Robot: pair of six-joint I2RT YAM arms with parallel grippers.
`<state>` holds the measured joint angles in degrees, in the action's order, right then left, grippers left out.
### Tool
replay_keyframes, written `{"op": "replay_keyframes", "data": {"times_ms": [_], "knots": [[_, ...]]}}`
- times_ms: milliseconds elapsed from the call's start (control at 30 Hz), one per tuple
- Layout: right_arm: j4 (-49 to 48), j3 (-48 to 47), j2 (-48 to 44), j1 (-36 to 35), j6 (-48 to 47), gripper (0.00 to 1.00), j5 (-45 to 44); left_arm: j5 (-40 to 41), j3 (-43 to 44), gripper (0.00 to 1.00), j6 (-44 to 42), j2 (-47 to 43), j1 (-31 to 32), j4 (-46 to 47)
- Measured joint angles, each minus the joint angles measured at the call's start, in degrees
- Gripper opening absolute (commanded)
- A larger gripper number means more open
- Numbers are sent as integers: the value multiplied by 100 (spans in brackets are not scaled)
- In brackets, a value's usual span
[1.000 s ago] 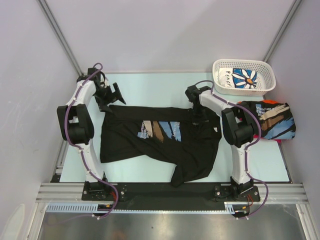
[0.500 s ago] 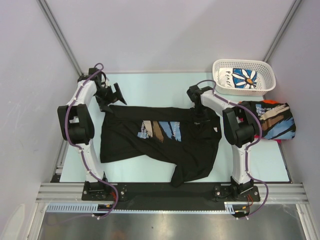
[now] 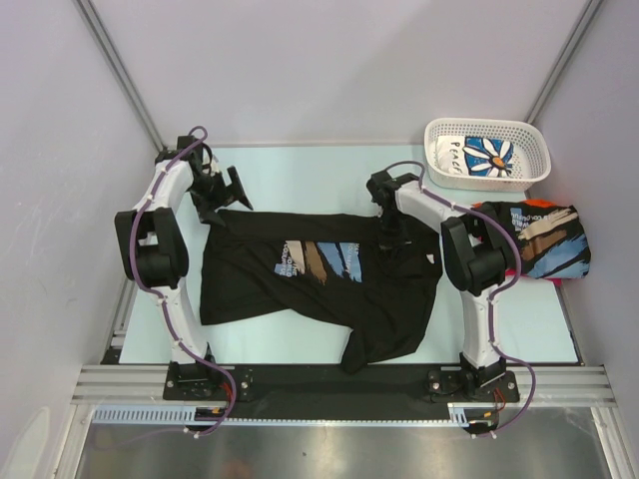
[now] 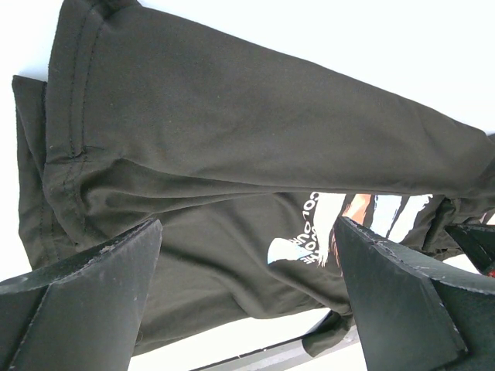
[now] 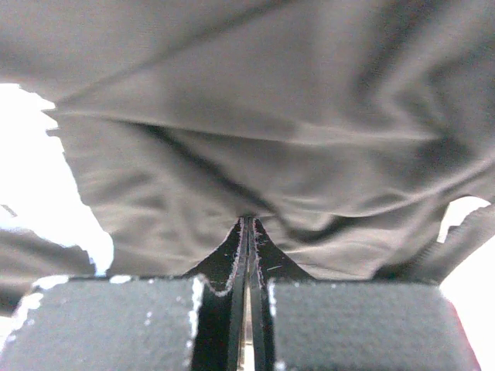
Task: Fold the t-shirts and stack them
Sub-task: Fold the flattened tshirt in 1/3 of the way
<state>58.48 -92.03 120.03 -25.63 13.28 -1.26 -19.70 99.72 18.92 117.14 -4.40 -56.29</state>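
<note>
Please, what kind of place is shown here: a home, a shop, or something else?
Likely a robotics laboratory cell: bare panel walls, an aluminium rail holding the left arm and right arm, a black t-shirt between them.

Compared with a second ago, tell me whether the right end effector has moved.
Yes, the right end effector went slightly left, away from the basket, shut and pressing on the black t-shirt.

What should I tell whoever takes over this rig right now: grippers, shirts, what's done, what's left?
Left gripper: open and empty, over the far left corner of the spread black t-shirt.
Right gripper: shut, apparently pressing on that shirt's right part.
Done: a folded black printed t-shirt lies on a red t-shirt at the right.
Left: fold the spread shirt and stack it. The white daisy t-shirt sits in the white basket.
</note>
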Motion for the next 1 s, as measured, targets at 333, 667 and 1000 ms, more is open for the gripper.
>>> {"op": "replay_keyframes", "data": {"times_ms": [333, 667, 1000], "knots": [[2, -455, 42, -192, 0, 0, 684, 0, 0, 100, -7, 101, 7, -2], [90, -439, -525, 116, 26, 8, 448, 26, -365, 99, -214, -184, 13, 13], [-107, 503, -1340, 859, 275, 63, -376, 221, -1333, 100, -247, -988, -94, 291]]}}
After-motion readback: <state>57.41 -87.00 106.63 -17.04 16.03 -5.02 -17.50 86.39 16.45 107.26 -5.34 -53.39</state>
